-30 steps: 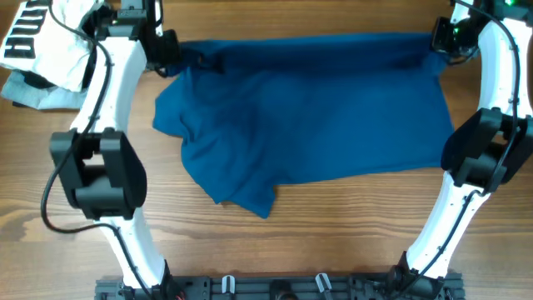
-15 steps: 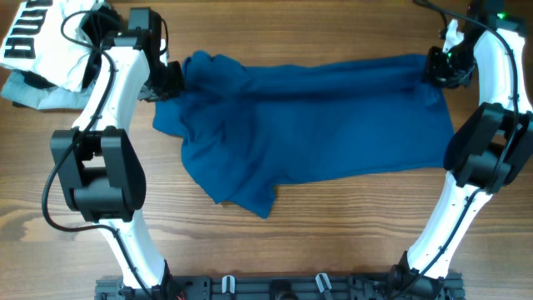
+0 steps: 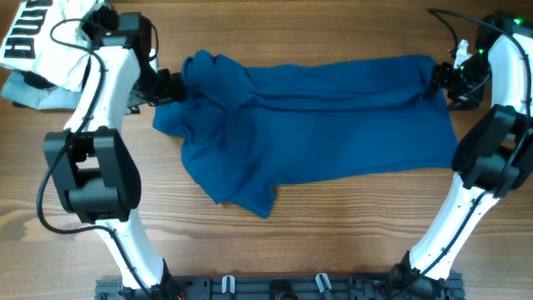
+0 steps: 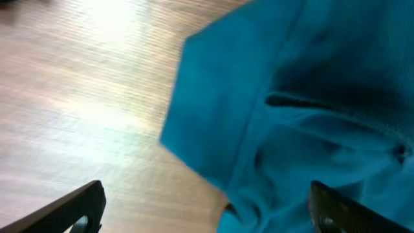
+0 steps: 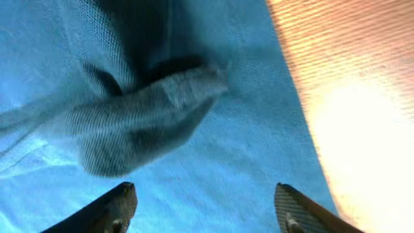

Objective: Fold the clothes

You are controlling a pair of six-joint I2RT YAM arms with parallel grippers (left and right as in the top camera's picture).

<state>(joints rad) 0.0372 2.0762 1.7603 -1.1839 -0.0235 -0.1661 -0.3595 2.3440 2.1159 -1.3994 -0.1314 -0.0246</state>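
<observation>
The clothes point(image 3: 316, 125), one deep-blue wrinkly garment, lie spread across the middle of the wooden table, with a lump of folds at the back left corner. My left gripper point(image 3: 171, 86) hovers at that corner, open wide; in the left wrist view the cloth's edge point(image 4: 310, 77) lies loose under the gap between its fingers point(image 4: 207, 210). My right gripper point(image 3: 439, 79) is over the back right corner, also open. In the right wrist view a rumpled fold of the cloth point(image 5: 213, 149) lies flat under the right gripper point(image 5: 204, 207), gripped by neither finger.
A white garment with black lettering point(image 3: 37, 37) lies at the back left corner on top of a pale grey-blue one point(image 3: 33, 93). Bare wood point(image 3: 350, 225) runs along the front. The arms' base rail point(image 3: 275, 287) sits at the near edge.
Both grippers have opened and let go of the garment's back edge. The stretched edge has sagged onto the table and bunched at the left corner. Both arms have drawn slightly nearer.
</observation>
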